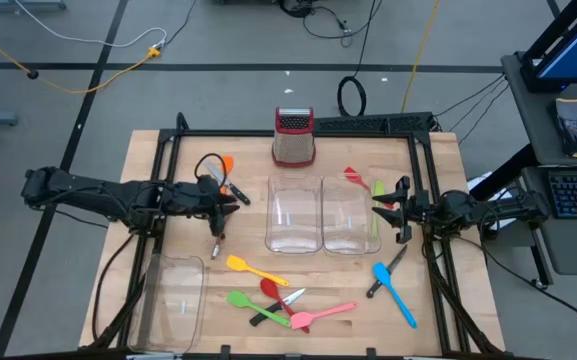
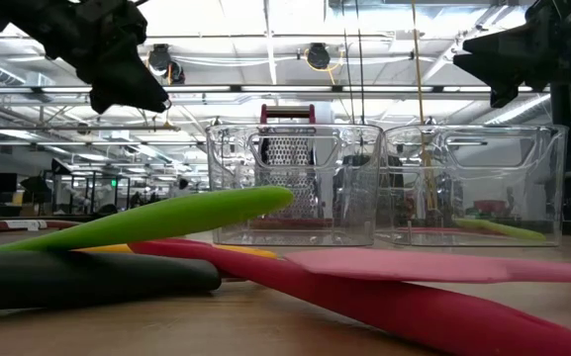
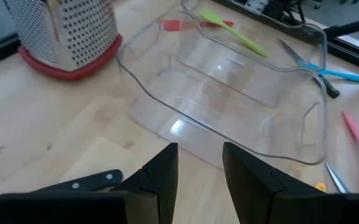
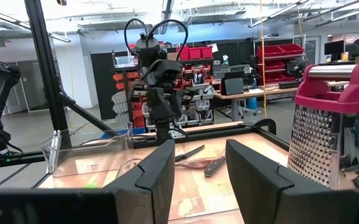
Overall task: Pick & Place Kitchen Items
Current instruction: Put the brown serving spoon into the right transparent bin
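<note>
Knife [image 1: 217, 243] | on desk, left-centre, just toward the front edge from left claw [image 1: 230, 198] | long axis back-to-front | left claw spread, empty | right claw [image 1: 396, 208] spread, empty, at right tray [image 1: 346, 215], farther off

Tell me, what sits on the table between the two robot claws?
Between the left gripper and the right gripper, the high view shows two clear trays side by side.
</note>
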`<state>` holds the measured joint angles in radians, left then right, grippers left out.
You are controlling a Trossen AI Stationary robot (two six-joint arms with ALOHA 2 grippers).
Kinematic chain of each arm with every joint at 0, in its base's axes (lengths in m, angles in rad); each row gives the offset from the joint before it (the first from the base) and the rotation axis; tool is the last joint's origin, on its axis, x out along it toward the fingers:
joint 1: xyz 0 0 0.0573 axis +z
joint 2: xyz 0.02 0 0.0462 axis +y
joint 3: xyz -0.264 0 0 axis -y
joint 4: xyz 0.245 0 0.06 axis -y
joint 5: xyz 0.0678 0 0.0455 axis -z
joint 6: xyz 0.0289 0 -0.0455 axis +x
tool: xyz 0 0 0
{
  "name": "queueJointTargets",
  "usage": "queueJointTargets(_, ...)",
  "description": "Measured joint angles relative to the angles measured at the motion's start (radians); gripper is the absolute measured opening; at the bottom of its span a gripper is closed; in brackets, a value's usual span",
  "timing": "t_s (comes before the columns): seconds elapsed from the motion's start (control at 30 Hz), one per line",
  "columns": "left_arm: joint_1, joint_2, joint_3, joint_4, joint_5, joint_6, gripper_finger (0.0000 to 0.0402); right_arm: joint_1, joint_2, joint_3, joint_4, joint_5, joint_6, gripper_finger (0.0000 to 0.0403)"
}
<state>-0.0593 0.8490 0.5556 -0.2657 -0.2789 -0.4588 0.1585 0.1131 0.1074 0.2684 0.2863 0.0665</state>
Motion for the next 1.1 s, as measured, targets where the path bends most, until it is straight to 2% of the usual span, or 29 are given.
queueJointTargets(0.37,0.000,0.000,0.000,-0.001,-0.054,0.002,0.0129,0.000,0.000,0.000,-0.012,0.000,0.000,0.0134)
queueJointTargets(0.57,0.000,0.000,0.000,-0.070,-0.267,-0.092,0.0129,0.000,0.000,0.000,-0.012,0.000,0.000,0.0134)
queueJointTargets(0.67,0.000,0.000,0.000,-0.100,-0.332,-0.147,0.0129,0.000,0.000,0.000,-0.012,0.000,0.000,0.0134)
queueJointTargets(0.77,0.000,0.000,0.000,-0.098,-0.342,-0.183,0.0129,0.000,0.000,0.000,-0.012,0.000,0.000,0.0134)
queueJointTargets(1.1,0.000,0.002,0.000,-0.098,-0.349,-0.158,0.0129,0.000,0.000,0.000,-0.012,0.000,0.000,0.0134)
